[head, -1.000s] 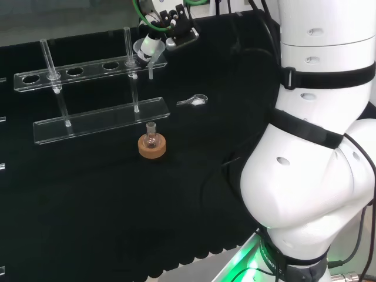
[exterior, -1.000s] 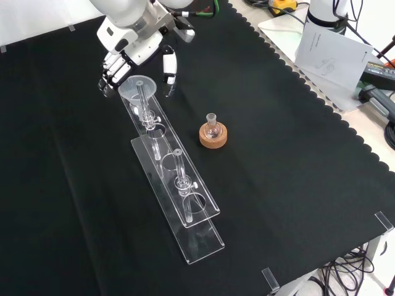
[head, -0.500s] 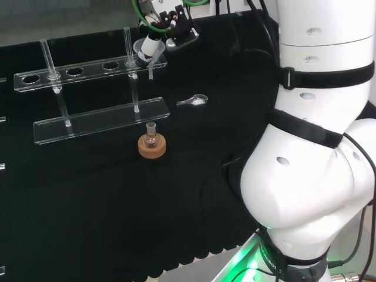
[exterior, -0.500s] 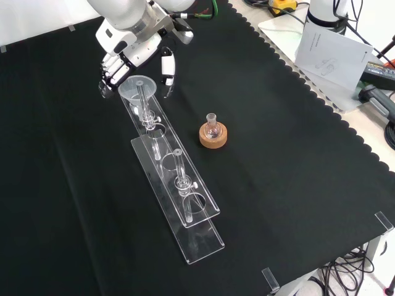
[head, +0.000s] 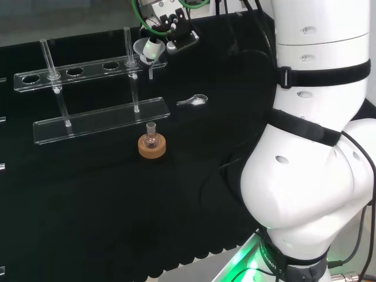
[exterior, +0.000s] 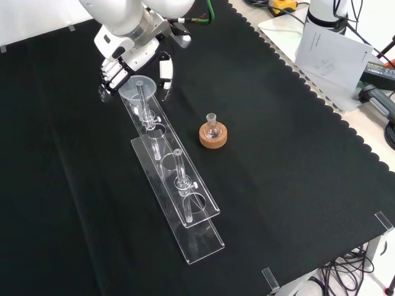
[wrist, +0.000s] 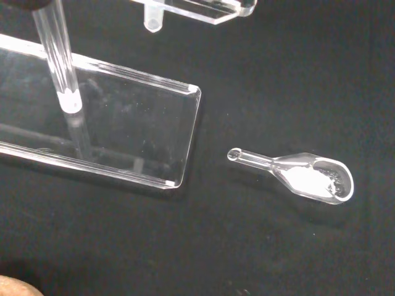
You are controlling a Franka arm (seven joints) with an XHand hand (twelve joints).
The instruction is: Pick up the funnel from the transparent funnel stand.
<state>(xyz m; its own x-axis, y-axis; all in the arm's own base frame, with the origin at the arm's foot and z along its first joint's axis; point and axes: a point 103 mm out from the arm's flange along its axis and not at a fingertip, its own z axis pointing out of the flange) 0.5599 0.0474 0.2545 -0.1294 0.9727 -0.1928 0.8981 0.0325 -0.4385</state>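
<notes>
Black cloth (exterior: 296, 148), scalloped edge, papers (exterior: 330, 52) beyond

The hand (exterior: 126, 52) has stayed at about the same height, the funnel (exterior: 137, 86) not yet lifted in its stand (exterior: 185, 203).

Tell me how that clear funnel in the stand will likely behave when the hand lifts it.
The funnel looks thin, clear and smooth, so probably light, maybe slippery. Its wide cone over a narrow stem suggests it could tilt in the fingers. The stem sits through the stand, so it likely needs a straight upward lift.
</notes>
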